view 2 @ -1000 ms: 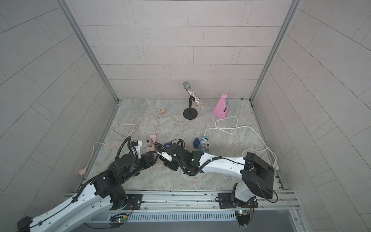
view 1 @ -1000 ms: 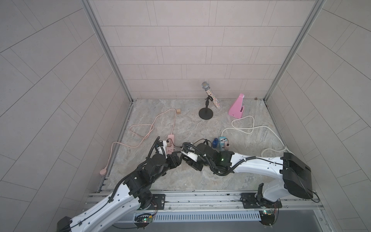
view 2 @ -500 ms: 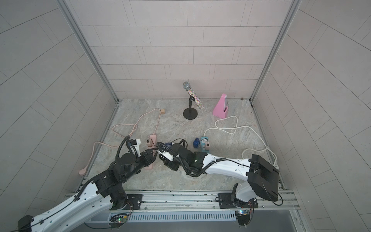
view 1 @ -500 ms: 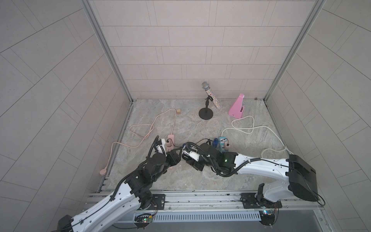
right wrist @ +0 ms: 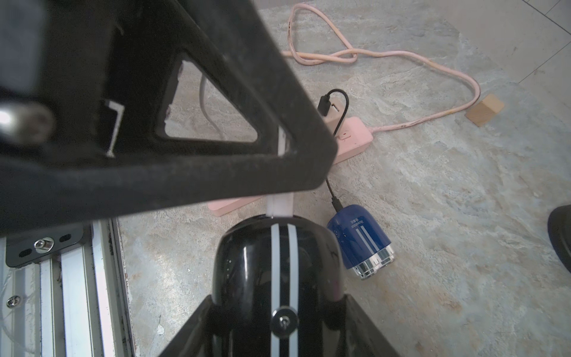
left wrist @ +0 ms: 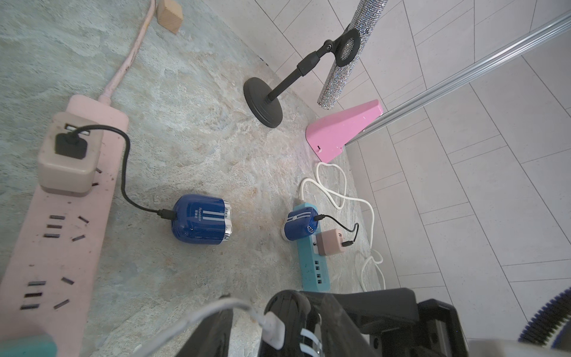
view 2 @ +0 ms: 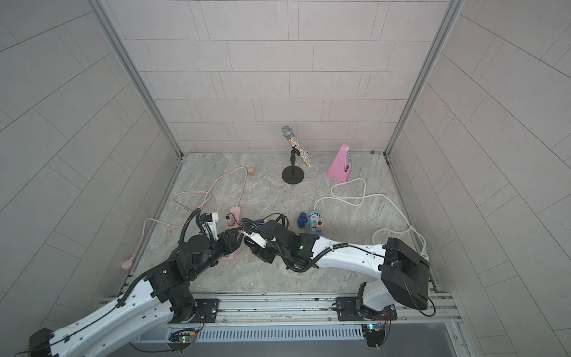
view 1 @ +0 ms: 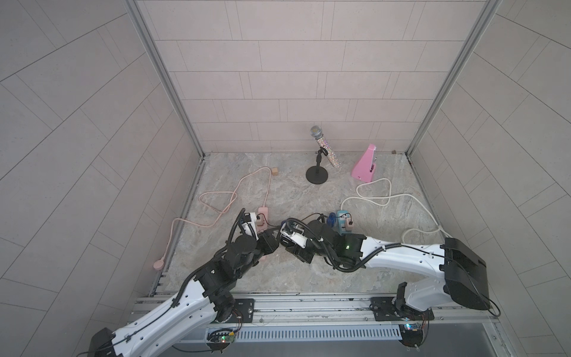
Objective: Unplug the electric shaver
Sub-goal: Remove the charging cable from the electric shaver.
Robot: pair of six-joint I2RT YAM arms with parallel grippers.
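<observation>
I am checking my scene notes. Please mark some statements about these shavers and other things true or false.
1. The right gripper holds a black shaver with white stripes. True.
2. The blue shaver near the pink power strip is unplugged. False: a black cable joins it to an adapter on that strip.
3. The microphone lies flat on the floor. False: it sits tilted in a stand.
4. A wooden block lies beside the pink cord. True.

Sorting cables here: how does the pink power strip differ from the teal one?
The pink power strip has a pink cord and beige adapter; the teal power strip, a white cord and pink adapter. A blue shaver lies apart from the pink strip; another blue gadget sits right by the teal strip. Both adapters hold a black cable.
</observation>
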